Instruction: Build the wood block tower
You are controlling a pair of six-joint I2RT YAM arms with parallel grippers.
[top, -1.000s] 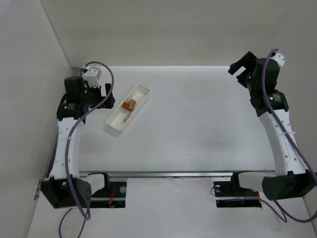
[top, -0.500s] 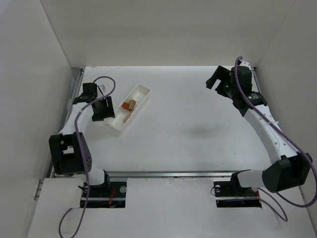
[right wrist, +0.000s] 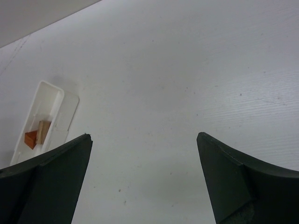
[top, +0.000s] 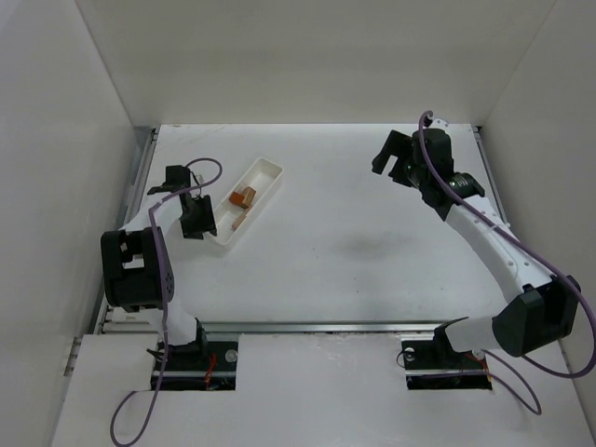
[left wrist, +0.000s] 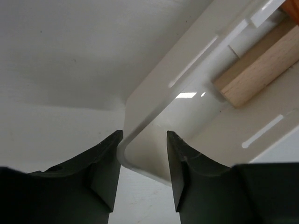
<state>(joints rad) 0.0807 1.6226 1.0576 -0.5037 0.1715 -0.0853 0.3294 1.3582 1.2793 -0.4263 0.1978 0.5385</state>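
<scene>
Left fingers have dropped to the near corner of the tray, apart astride its wall; right fingers, wide apart, swing toward it. Blocks await picking.

Top overhead; tray close in left wrist, far in right wrist.

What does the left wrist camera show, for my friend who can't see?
The left end effector straddles the rounded corner of a white tray with its two dark fingers. Inside the tray lies a pale wooden block.
</scene>
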